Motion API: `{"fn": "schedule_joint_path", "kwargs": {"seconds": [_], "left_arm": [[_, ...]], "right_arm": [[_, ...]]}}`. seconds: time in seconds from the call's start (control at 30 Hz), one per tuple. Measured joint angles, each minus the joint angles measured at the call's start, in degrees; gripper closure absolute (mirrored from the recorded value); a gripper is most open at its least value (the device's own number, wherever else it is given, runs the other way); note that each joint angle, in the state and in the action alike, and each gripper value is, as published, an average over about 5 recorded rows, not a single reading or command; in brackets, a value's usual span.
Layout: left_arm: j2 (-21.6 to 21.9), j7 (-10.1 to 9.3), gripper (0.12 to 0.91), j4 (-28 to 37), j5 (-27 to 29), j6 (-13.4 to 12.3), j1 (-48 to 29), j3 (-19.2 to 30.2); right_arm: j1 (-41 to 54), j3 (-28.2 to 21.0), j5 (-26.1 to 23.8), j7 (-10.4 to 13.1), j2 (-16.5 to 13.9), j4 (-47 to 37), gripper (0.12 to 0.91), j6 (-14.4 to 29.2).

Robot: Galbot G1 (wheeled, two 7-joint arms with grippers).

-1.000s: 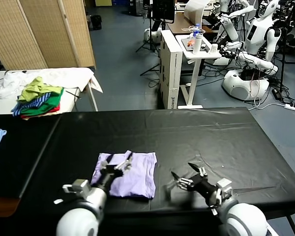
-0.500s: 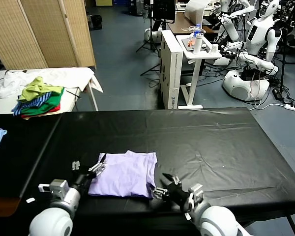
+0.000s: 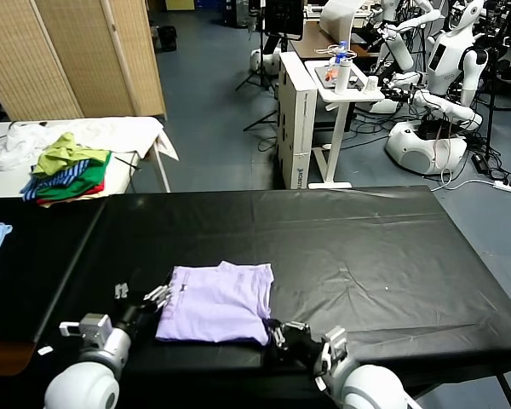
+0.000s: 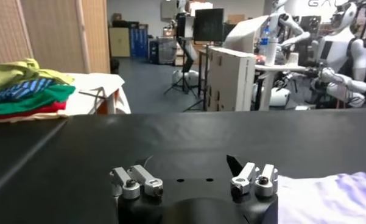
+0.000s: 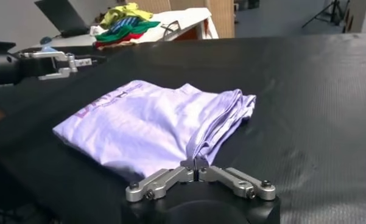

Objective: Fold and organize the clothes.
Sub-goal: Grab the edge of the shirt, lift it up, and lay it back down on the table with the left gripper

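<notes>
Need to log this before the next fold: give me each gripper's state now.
Left gripper: open, holding nothing, beside the T-shirt's left edge.
Right gripper: shut on the T-shirt's near right corner.

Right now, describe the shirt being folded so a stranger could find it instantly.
On the long black table, look at the near edge, between the two grippers. The T-shirt lies there folded flat, its near right corner pinched in the right gripper. It is pale lavender, unlike the bright garment pile on the white side table.

Your right gripper (image 5: 195, 165) sits low at the near edge with fingertips pinched together, while your left gripper (image 4: 193, 178) rests level, jaws spread wide, holding nothing.
</notes>
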Motion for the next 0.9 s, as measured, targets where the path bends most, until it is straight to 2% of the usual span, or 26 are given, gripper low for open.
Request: {"fn": "schedule_joint_path", "kwargs": {"seconds": [0.07, 0.13, 0.4, 0.5, 0.67, 0.9], "left_arm": [[-0.2, 0.09, 0.123, 0.4, 0.0, -0.1, -0.1, 0.0], [-0.6, 0.32, 0.123, 0.9, 0.0, -0.4, -0.1, -0.2], [-3.4, 2.33, 0.123, 2.4, -1.3, -1.7, 1.2, -1.8], [-5.4, 2.87, 0.123, 2.2, -2.6, -2.0, 1.9, -2.4], [-9.3, 3.75, 0.123, 2.3, -4.2, -2.2, 3.0, -2.6], [-12.7, 4.2, 0.123, 3.5, -8.6, -1.9, 2.7, -2.7]], "right_arm": [[-0.3, 0.6, 0.2, 0.0, -0.1, 0.3, 0.851, 0.0], [-0.6, 1.5, 0.6, -0.1, -0.2, 0.8, 0.766, 0.0], [-2.8, 8.7, 3.6, -0.3, -0.4, 3.6, 0.265, 0.0], [-3.2, 12.0, 4.1, -0.2, -0.1, 3.6, 0.149, 0.2], [-3.3, 16.5, 4.1, -0.2, 0.3, 2.8, 0.12, 0.6], [-3.7, 18.8, 3.8, -0.2, 0.8, 2.7, 0.118, 0.8]]}}
